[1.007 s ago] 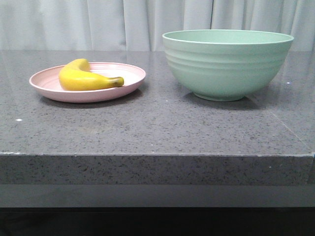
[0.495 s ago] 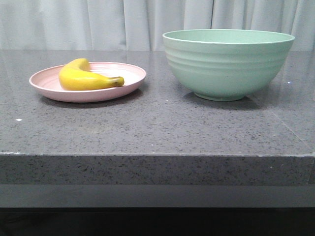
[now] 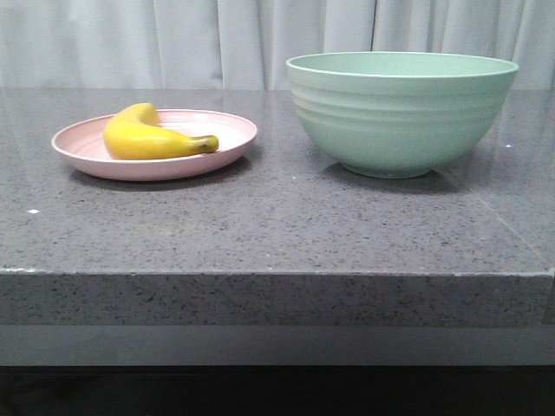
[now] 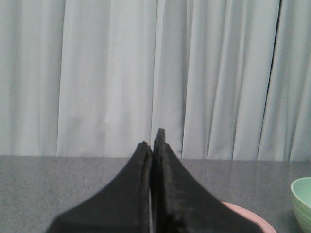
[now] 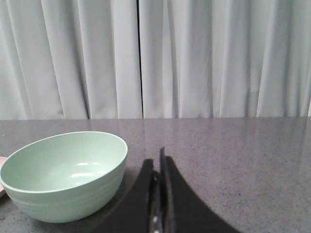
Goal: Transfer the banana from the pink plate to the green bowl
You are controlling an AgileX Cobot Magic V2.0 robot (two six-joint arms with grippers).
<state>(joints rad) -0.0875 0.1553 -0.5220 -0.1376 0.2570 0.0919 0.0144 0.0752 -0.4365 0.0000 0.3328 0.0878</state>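
The yellow banana (image 3: 154, 137) lies on the pink plate (image 3: 78, 147) at the left of the grey table, stem tip pointing right. The mint-green bowl (image 3: 399, 113) stands at the right, empty as far as the right wrist view (image 5: 63, 174) shows. Neither gripper shows in the front view. In the left wrist view my left gripper (image 4: 151, 143) is shut and empty, with a sliver of the plate (image 4: 248, 218) and the bowl's rim (image 4: 303, 199) beside it. In the right wrist view my right gripper (image 5: 156, 160) is shut and empty, beside the bowl.
The grey speckled table (image 3: 277, 225) has its front edge near the camera. A pale curtain (image 3: 173, 43) hangs behind the table.
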